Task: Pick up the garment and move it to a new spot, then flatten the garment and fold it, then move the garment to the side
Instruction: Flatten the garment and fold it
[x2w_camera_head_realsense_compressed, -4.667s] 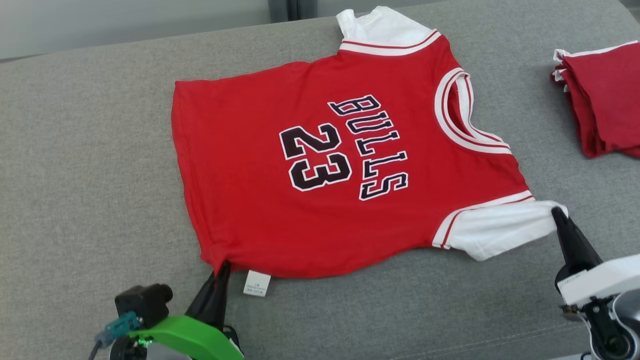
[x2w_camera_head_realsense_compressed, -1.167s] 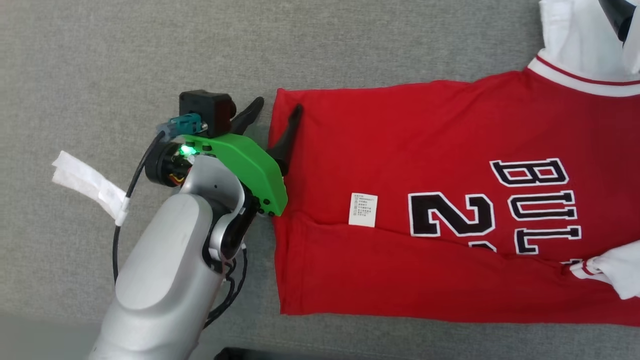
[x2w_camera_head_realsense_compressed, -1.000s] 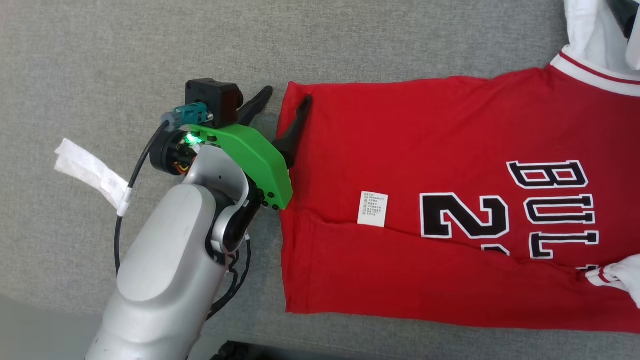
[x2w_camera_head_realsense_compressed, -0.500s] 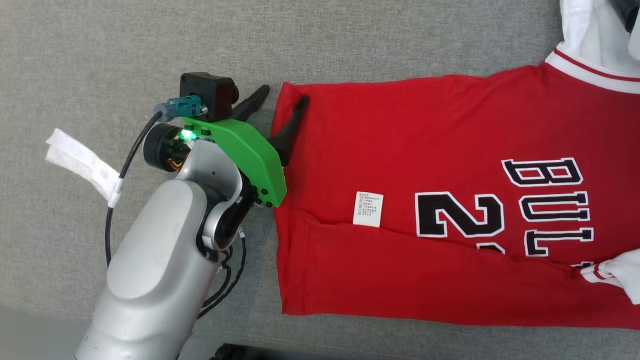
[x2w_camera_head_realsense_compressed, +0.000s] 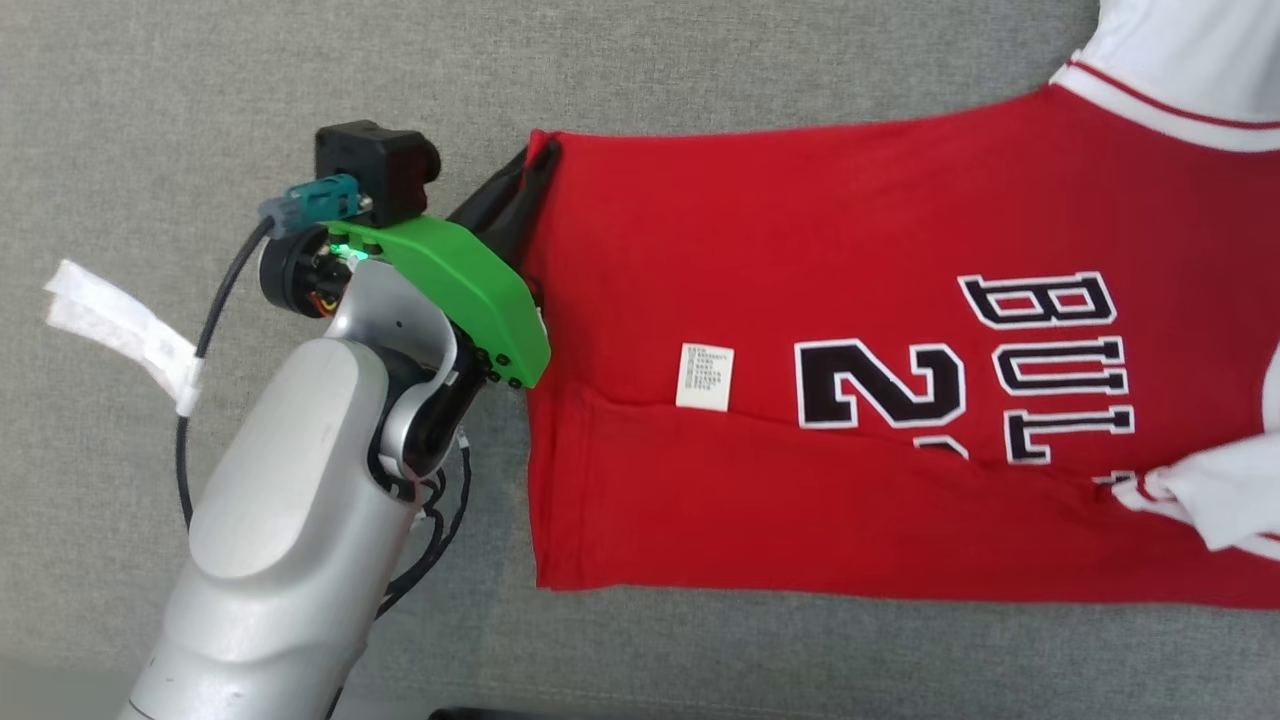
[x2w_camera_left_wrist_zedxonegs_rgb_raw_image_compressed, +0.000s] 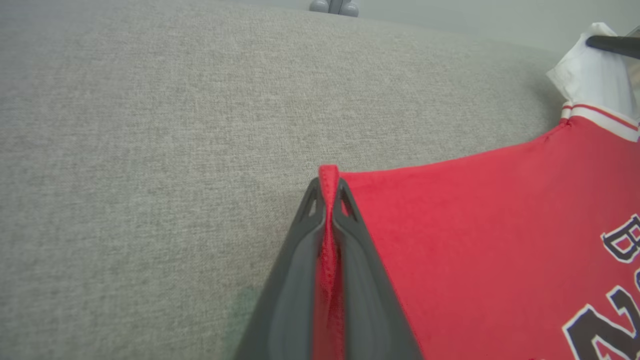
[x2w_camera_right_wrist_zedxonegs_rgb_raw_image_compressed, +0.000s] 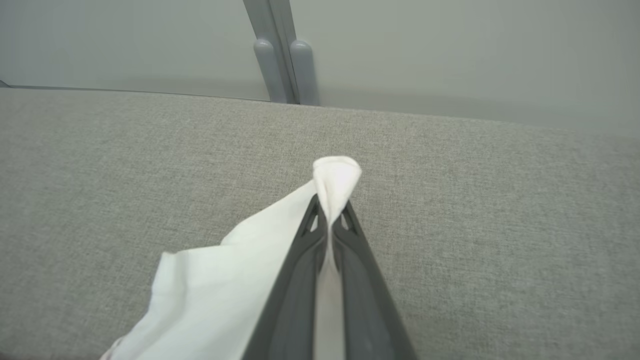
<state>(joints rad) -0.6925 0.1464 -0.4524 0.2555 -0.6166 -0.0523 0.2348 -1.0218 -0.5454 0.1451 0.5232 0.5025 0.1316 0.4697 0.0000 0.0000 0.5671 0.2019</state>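
Garment (x2w_camera_head_realsense_compressed: 800, 240), a red jersey with white sleeves, is lying print-up on the grey cushion (x2w_camera_head_realsense_compressed: 200, 80), with its near long edge already sitting folded over the middle. The left gripper (x2w_camera_left_wrist_zedxonegs_rgb_raw_image_compressed: 327, 192) is pinching the far hem corner (x2w_camera_left_wrist_zedxonegs_rgb_raw_image_compressed: 328, 172), fingers closed flat on the cloth, and the right gripper (x2w_camera_right_wrist_zedxonegs_rgb_raw_image_compressed: 330, 210) is clamping the tip of the far sleeve (x2w_camera_right_wrist_zedxonegs_rgb_raw_image_compressed: 336, 172) the same way (only a small bit of fabric is sitting between each pair of fingers). That thin bite is looking like the main risk: if the arms are pulling apart or lifting unevenly, a corner may be slipping out and the far edge dropping crooked. Dragging low could also be rubbing the near fold open, and the loose near sleeve (x2w_camera_head_realsense_compressed: 1215, 490) might be getting trapped under the new fold.
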